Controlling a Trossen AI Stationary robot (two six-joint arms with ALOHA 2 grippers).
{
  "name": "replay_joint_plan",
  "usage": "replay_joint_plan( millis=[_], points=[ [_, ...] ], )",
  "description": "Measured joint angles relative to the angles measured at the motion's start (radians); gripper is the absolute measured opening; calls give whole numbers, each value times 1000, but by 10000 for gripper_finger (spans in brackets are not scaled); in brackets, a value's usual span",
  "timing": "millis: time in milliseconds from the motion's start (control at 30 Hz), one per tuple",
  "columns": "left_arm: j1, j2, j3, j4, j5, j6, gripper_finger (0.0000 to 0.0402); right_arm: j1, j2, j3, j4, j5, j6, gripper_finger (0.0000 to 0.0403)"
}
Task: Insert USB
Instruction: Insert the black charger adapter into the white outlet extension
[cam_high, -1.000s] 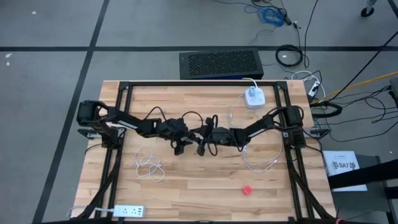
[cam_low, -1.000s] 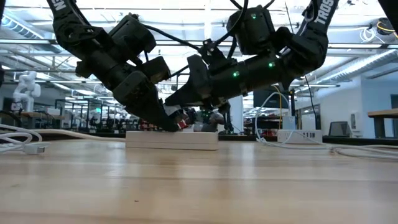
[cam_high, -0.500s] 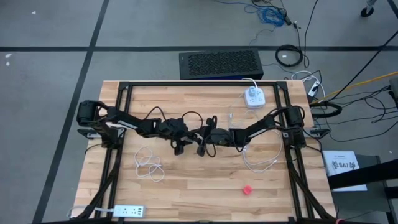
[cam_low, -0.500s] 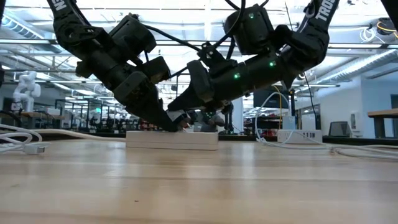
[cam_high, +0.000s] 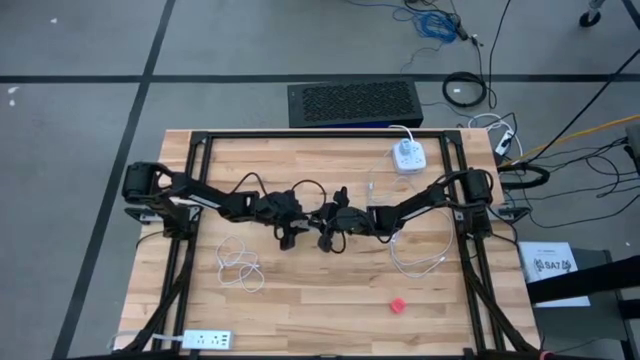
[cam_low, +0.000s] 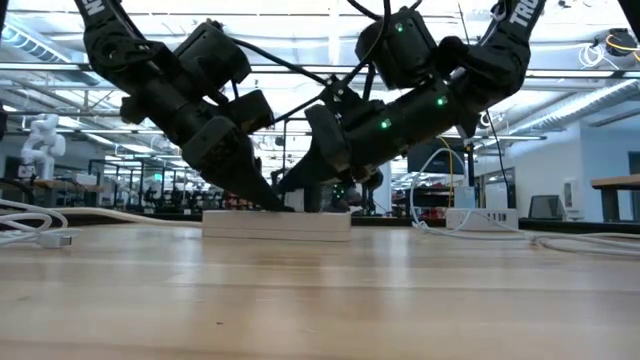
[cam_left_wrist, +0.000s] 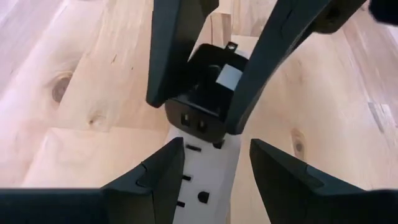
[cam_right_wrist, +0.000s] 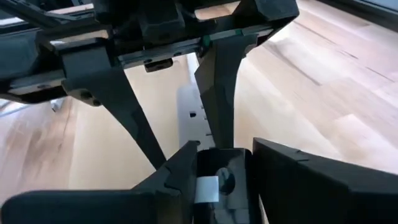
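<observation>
At mid-table, the left gripper straddles the white power strip with its fingers spread wide to either side, while the right gripper clamps a black USB plug between part-closed fingers just above the strip's ports. The risk, as it looks here, is a tilted or offset plug jamming against the port edge or shoving the strip sideways if the brace is loose. No containers are on the table.
</observation>
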Motion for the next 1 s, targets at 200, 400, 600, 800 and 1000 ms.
replay_joint_plan(
  millis=[200, 400, 600, 800, 1000],
  points=[
    [0, -64, -1, -40, -31, 42, 192, 0, -2, 2, -6, -10, 13, 13],
    [1, -144, -4, -153, -85, 47, 192, -1, -2, 2, -9, -24, 12, 4],
    [0, -165, -2, -225, -101, 44, 192, -1, -3, 2, -13, -29, 12, 3],
    [-3, -182, 2, -279, -101, 44, 192, 0, -3, 2, -15, -32, 13, 2],
    [-3, -258, 11, -399, -137, 45, 192, 0, -3, 2, -18, -31, 13, 1]
  ],
)
